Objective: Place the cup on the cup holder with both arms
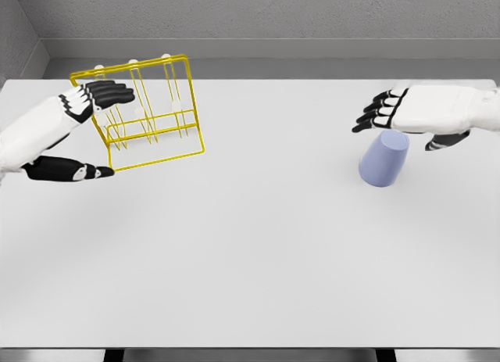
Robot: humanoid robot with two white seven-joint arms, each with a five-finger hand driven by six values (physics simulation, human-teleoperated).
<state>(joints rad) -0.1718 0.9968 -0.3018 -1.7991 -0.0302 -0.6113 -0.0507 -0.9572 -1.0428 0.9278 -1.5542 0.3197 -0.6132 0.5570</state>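
Since the cup [383, 159] lies on the table [258, 252] directly beneath and slightly in front of the right hand [406, 116], the coming grasp is judged to turn on that relation alone: the cup is far nearer this hand than the other. Its long axis is tilted, the narrower closed end raised toward the hand and the wider end lowered toward the table's near side, so a wrap around its side would seem to call for a descent and some turning of the wrist. The right hand's fingers [373, 116] are seen extended and apart, with the thumb [441, 141] held beside the cup's upper end; whether it touches cannot be told, and nothing is clasped. Well away from the cup, toward the table's far left, the yellow wire cup holder [148, 116] is seen tilted, and the left hand [82, 131] is open at its left edge, fingers over the top bar and thumb lower down.
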